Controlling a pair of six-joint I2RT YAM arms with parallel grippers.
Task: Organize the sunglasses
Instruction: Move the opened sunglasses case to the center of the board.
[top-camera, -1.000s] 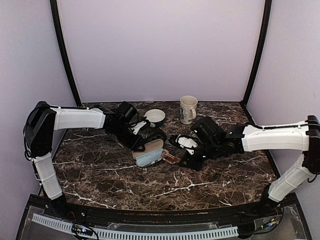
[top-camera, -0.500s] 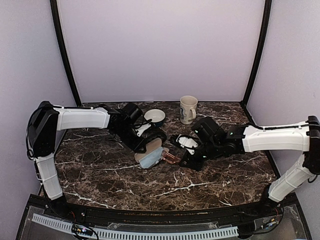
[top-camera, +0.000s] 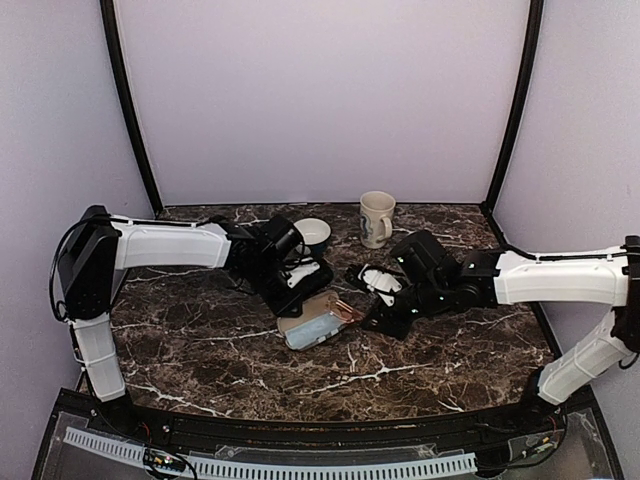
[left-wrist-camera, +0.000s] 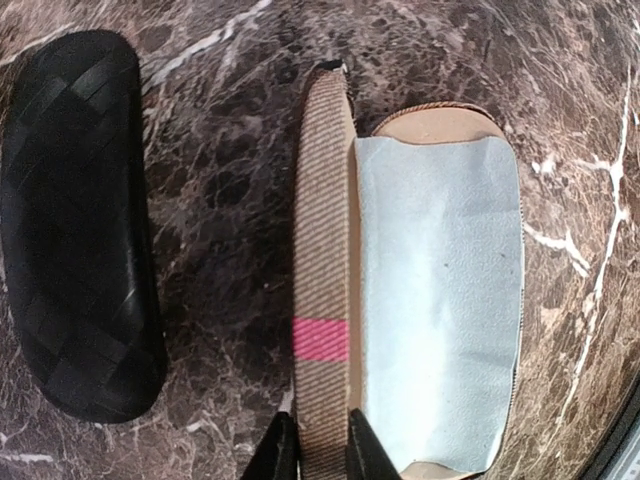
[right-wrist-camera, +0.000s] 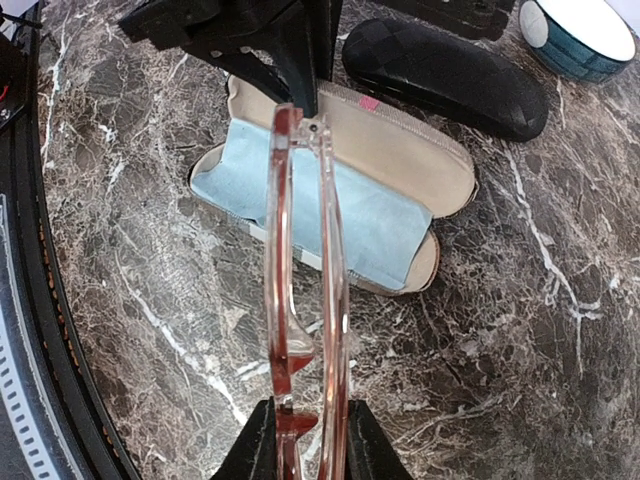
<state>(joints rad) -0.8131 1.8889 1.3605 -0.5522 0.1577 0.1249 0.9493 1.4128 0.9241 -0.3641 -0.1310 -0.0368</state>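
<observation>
The dark wire sunglasses are not in view. My right gripper (right-wrist-camera: 308, 430) is shut on a folded pair of glasses with a translucent reddish frame (right-wrist-camera: 305, 250) and holds them edge-up above the marble, just short of the open brown striped case (right-wrist-camera: 400, 160). A light blue cloth (right-wrist-camera: 300, 205) lies inside the case. My left gripper (left-wrist-camera: 320, 440) is shut on the case's raised striped lid (left-wrist-camera: 322, 250), which has a pink band. From above, the case (top-camera: 312, 328) lies between the two grippers, with the glasses (top-camera: 345, 312) at its right end.
A closed black checkered case (left-wrist-camera: 80, 230) lies beside the brown one, toward the back (right-wrist-camera: 445, 75). A white and teal bowl (top-camera: 312, 232) and a cream mug (top-camera: 377, 217) stand at the back of the marble table (top-camera: 200, 340).
My left gripper has pulled the brown case to the right and nearer, turning it a little. The glasses in my right gripper now sit at the case's right end.
</observation>
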